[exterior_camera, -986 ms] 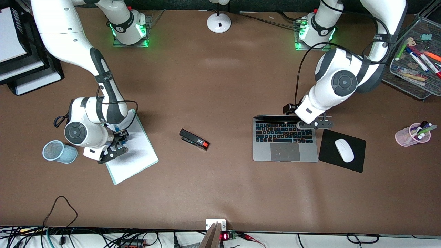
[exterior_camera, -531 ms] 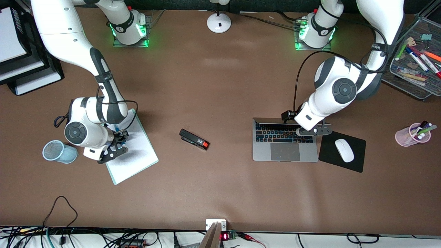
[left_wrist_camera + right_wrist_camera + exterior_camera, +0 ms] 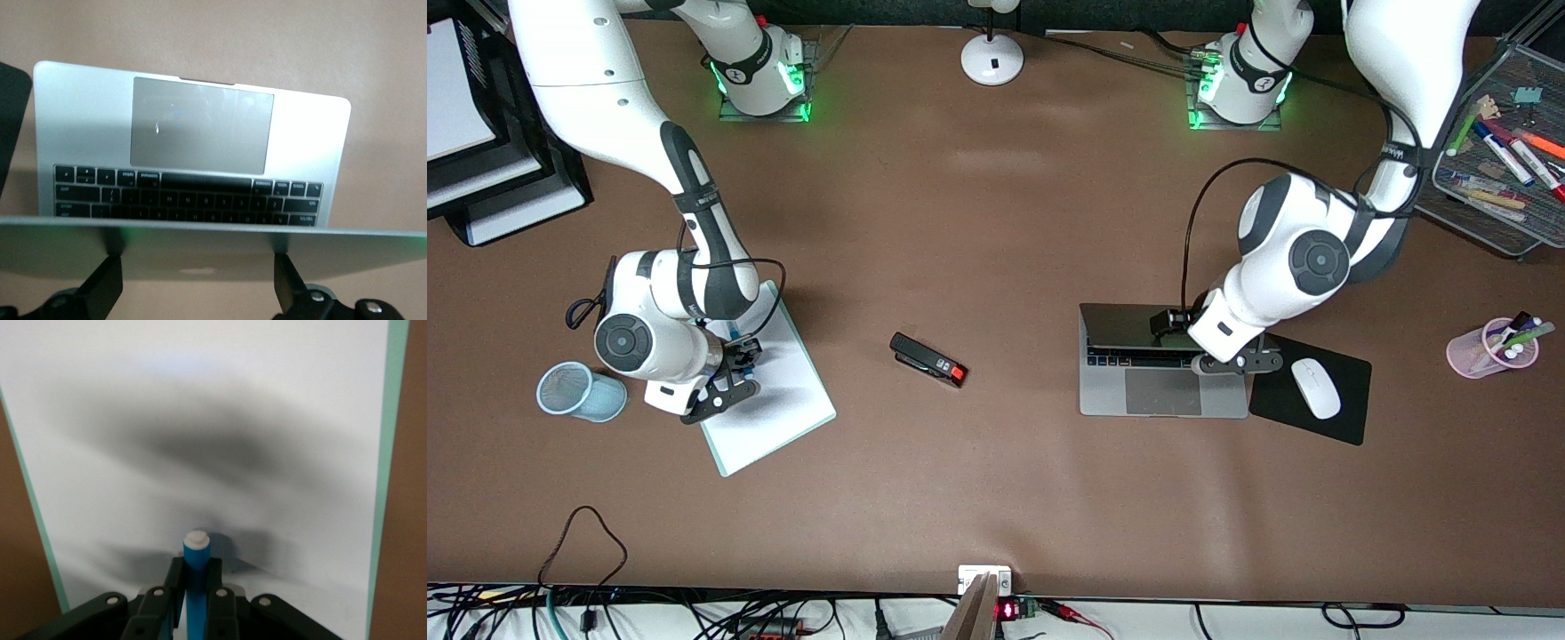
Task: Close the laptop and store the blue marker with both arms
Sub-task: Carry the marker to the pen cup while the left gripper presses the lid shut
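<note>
The silver-grey laptop [image 3: 1165, 396] lies toward the left arm's end of the table. Its lid [image 3: 1129, 327] is only part-way down over the keys, and only the front key rows show. My left gripper [image 3: 1232, 360] is open, with both fingers spread wide against the lid's outer face [image 3: 200, 250], near the logo. The trackpad [image 3: 200, 130] shows under the lid's edge. My right gripper [image 3: 725, 373] is low over a white notepad [image 3: 783, 391]. It is shut on the blue marker [image 3: 197, 563], whose white end cap sticks out past the fingertips.
A blue mesh cup [image 3: 578, 391] lies on its side beside the right gripper. A black stapler [image 3: 929, 358] is mid-table. A white mouse [image 3: 1316, 388] sits on a black mouse pad [image 3: 1347, 422] beside the laptop. A pink marker cup [image 3: 1489, 348] and a wire tray [image 3: 1485, 191] are at the left arm's end.
The laptop lid has swung down from nearly upright to about half closed. My left gripper has moved with it toward the front camera. The right arm has barely moved.
</note>
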`<state>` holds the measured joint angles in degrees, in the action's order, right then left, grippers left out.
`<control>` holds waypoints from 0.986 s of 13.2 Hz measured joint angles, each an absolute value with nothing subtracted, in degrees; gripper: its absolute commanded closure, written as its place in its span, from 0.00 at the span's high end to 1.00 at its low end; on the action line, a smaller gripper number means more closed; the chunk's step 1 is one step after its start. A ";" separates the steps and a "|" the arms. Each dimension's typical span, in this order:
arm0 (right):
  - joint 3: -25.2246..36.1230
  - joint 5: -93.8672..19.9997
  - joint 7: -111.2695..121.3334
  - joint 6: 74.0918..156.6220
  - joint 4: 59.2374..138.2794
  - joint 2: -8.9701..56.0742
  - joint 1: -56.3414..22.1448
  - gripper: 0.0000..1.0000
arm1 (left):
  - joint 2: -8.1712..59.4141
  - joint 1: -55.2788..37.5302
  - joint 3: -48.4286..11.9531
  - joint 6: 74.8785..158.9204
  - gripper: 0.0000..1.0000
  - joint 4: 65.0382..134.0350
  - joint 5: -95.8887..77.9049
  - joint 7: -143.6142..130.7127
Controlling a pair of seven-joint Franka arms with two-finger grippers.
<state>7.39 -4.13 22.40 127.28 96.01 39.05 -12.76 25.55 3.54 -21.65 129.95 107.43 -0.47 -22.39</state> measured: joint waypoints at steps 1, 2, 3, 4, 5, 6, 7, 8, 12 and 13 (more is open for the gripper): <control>7.39 -4.42 22.40 127.29 95.35 38.67 -12.79 0.00 | 26.38 3.55 -21.45 130.87 1.00 107.34 -0.46 -22.34; 7.39 -4.45 22.40 127.31 94.89 37.90 -12.79 0.00 | 27.05 3.55 -21.32 131.59 1.00 107.24 -0.46 -22.34; 7.39 -4.46 22.40 127.28 94.46 36.85 -12.79 0.00 | 27.59 3.55 -21.22 132.40 1.00 107.21 -0.45 -22.34; 7.41 -4.47 22.40 127.16 94.17 35.33 -12.79 0.00 | 28.11 3.55 -21.16 133.30 1.00 107.17 -0.45 -22.34; 7.43 -4.48 22.40 126.77 93.97 33.56 -12.78 0.00 | 28.68 3.55 -21.10 134.30 1.00 107.17 -0.45 -22.34; 7.43 -4.48 22.40 125.78 93.80 31.61 -12.79 0.00 | 29.30 3.55 -21.02 135.34 1.00 107.16 -0.41 -22.34; 7.43 -4.48 22.40 123.96 93.33 29.78 -12.80 0.00 | 29.99 3.54 -20.95 136.22 1.00 107.14 0.03 -22.32; 7.43 -4.48 22.40 120.96 92.26 28.04 -12.81 0.00 | 30.73 3.54 -20.88 137.04 1.00 107.12 1.16 -22.32; 7.58 -4.48 22.41 106.93 83.44 25.23 -12.78 0.00 | 32.91 3.48 -20.76 139.64 1.00 107.00 3.58 -22.37; 7.59 -4.48 22.42 105.77 82.11 25.20 -12.78 0.00 | 33.33 3.39 -20.77 140.11 1.00 107.00 3.60 -22.37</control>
